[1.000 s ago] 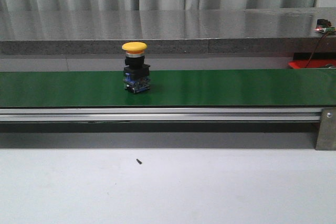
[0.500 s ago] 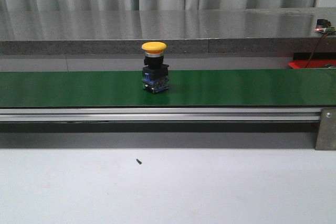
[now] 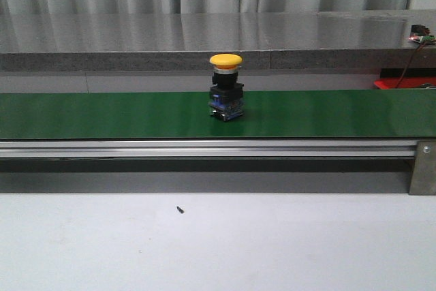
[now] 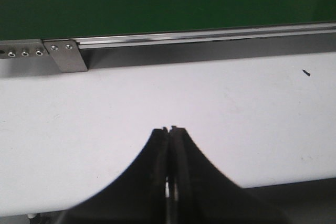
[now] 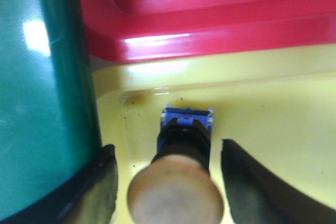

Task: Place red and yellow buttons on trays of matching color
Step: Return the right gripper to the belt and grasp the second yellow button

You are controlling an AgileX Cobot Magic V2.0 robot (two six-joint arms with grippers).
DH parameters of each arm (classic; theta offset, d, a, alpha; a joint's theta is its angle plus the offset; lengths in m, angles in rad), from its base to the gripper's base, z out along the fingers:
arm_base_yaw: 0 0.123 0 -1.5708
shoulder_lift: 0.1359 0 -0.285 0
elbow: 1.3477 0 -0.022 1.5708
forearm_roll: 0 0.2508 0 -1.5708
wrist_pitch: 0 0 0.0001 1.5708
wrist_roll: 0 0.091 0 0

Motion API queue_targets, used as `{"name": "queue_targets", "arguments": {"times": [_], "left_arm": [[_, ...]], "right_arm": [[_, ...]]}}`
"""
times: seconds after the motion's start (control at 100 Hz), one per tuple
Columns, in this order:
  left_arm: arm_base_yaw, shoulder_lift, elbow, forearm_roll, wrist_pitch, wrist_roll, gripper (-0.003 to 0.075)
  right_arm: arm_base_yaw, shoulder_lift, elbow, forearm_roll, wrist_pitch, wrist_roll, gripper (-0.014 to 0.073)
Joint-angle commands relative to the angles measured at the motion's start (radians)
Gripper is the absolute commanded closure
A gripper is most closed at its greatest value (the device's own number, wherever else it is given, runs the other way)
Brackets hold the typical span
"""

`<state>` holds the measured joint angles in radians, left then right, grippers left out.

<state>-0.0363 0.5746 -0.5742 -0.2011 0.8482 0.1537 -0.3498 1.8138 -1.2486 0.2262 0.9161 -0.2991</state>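
Right tool [image 5: 167,182] is spread wide, one finger [image 5: 97,187] either side of a button [image 5: 181,182] lying in the yellow tray [image 5: 273,114]; no contact visible, so released or about to be taken, can't tell which. Its cap looks pale and blurred up close, colour unclear. It lies near the tray's corner, blue base [image 5: 187,116] toward the rim. The red tray [image 5: 210,19] sits just beside the yellow one, rims touching or nearly so. Green belt [image 5: 37,77] runs right alongside both trays, presumably so buttons have a short trip off the conveyor.

Left tool [image 4: 169,135] is pinched closed, holding nothing, hovering over the white bench [image 4: 157,98] near the conveyor's aluminium rail [image 4: 199,36] and a bracket [image 4: 66,56]. Looks parked, waiting.

Out on the belt, front view: yellow button [image 3: 225,88] stands upright, cap on top, around mid-belt, well apart from both tools. Neither arm shows in that view. Likely next pick; belongs in the yellow tray. Small dark speck [image 3: 180,210] on the bench, irrelevant.
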Motion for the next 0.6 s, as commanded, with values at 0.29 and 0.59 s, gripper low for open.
{"name": "queue_targets", "arguments": {"times": [0.29,0.59], "left_arm": [[-0.009,0.003,-0.026,-0.012,-0.051,-0.013,0.0740],[-0.009,0.003,-0.026,-0.012,-0.051,-0.013,0.0740]], "right_arm": [[0.001,-0.174,-0.028,0.007,-0.006,-0.014,0.0095],[0.210,-0.308,-0.030,0.008,0.030,-0.160,0.0095]]}}
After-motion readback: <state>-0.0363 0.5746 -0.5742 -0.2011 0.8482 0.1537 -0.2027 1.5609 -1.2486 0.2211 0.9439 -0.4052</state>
